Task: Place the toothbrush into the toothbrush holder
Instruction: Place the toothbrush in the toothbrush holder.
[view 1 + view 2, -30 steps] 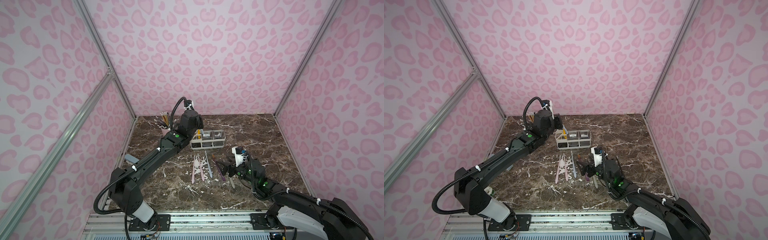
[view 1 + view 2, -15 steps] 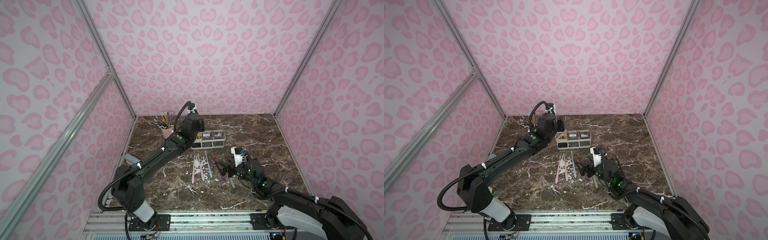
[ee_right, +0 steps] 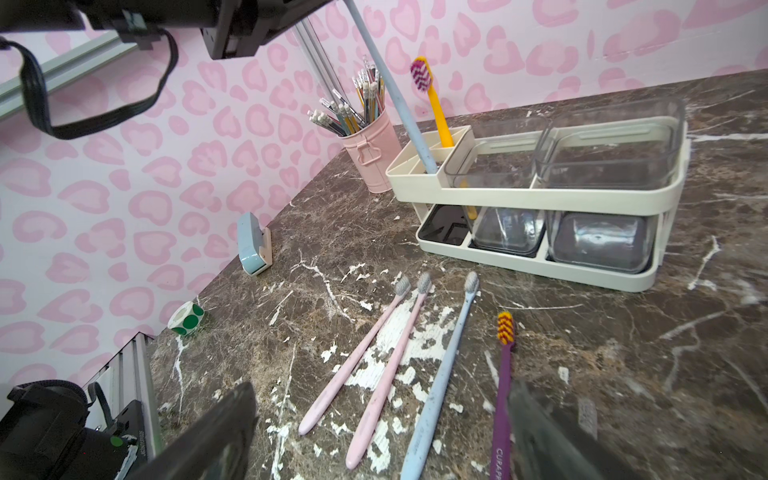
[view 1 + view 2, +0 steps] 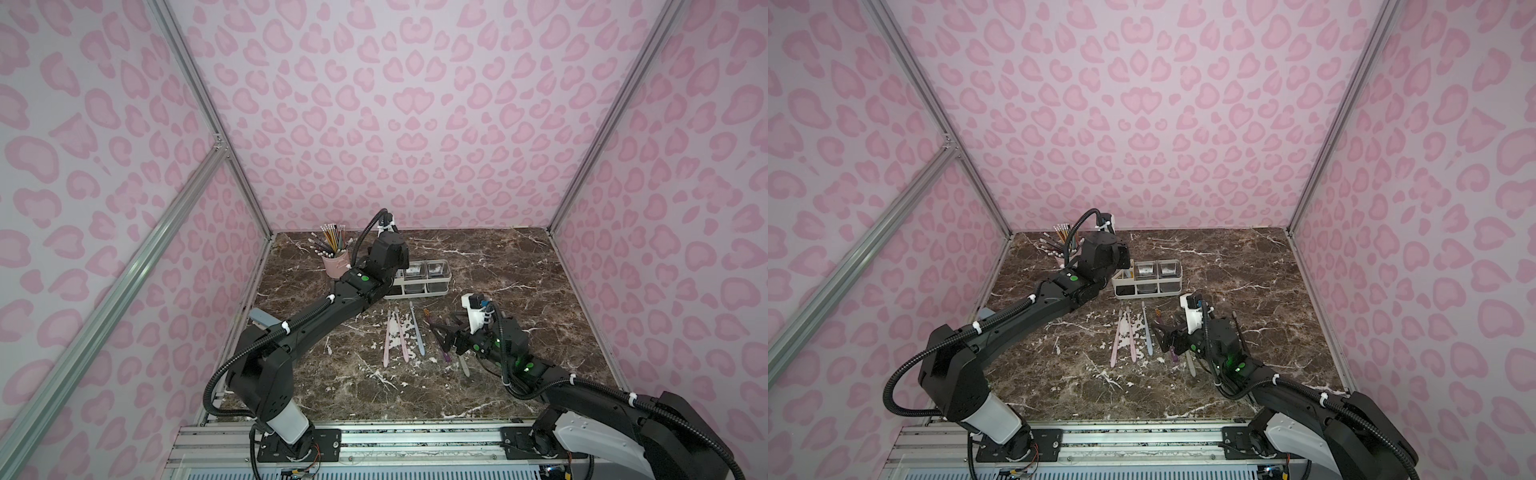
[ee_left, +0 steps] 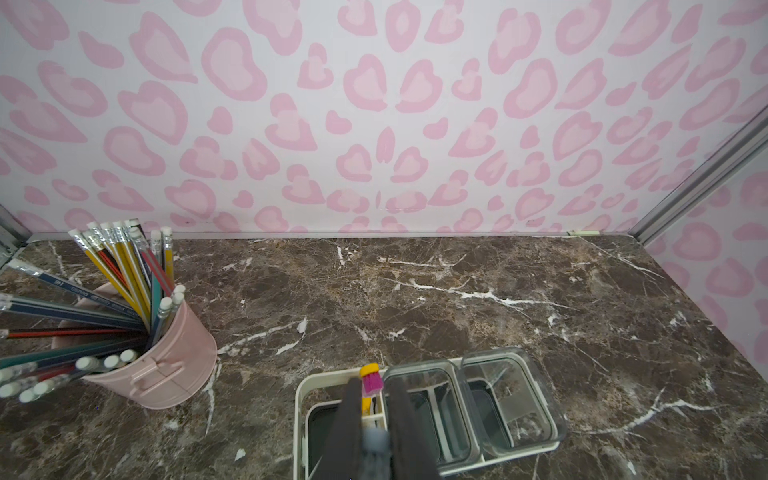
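The left gripper (image 5: 374, 399) is pressed together on a pale blue toothbrush (image 3: 399, 104), pinching its upper part. The left wrist view shows the two dark fingers (image 5: 349, 419) nearly meeting, with a blurred blue-grey shaft between them. The brush slants down from the jaws. Its lower end sits inside the divided slot section at the end of the toothbrush holder (image 3: 540, 195) nearest the pink pencil cup (image 3: 372, 158); the rim hides its tip. A yellow toothbrush (image 3: 440, 116) stands in the neighbouring slot, bristles up. In both top views the left arm (image 4: 316, 320) stretches from lower left of centre diagonally up to the holder at mid-frame, its wrist bent down over the slot end.

The right gripper (image 3: 382, 390) is spread wide and holds nothing. It hangs over the marble table (image 4: 498, 257), just right of centre. One finger (image 3: 548, 432) looks close to a purple toothbrush (image 3: 503, 395) in the right wrist view; whether they touch cannot be told. The right arm (image 4: 582, 390) reaches in low from the lower right corner. A row of loose toothbrushes (image 4: 401, 336) lies below the holder.
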{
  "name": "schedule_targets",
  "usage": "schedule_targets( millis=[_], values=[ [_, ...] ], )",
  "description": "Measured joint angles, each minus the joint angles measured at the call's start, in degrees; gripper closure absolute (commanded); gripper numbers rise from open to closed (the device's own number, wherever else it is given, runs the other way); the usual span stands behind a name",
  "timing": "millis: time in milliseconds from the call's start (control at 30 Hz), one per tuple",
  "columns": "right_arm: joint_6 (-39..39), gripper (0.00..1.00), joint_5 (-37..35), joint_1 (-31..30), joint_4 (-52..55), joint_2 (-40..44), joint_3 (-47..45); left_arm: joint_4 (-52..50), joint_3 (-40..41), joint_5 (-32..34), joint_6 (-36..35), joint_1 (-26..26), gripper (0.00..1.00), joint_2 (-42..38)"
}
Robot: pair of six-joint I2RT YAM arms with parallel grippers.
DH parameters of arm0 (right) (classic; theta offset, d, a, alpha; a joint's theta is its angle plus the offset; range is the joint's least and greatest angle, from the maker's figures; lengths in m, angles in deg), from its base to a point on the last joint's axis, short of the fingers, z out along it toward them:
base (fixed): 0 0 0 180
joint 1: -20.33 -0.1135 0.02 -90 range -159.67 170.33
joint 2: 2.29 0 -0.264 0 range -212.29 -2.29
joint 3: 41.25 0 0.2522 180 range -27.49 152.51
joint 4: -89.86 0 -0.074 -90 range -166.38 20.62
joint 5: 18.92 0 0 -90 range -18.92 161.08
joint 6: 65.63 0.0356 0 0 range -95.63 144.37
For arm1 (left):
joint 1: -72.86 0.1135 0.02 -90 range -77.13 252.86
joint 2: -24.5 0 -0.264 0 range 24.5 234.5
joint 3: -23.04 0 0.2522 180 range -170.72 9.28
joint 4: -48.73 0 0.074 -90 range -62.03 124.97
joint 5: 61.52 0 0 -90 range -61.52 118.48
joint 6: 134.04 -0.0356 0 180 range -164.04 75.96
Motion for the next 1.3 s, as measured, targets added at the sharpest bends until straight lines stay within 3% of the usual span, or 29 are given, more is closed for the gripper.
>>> schedule_targets(
  millis=[1300],
  values=[
    [0.02,0.03,1.53,0.00,-0.42,-0.42,0.00,6.10,3.08,4.52,0.74,-1.95,0.96,8.90]
  ],
)
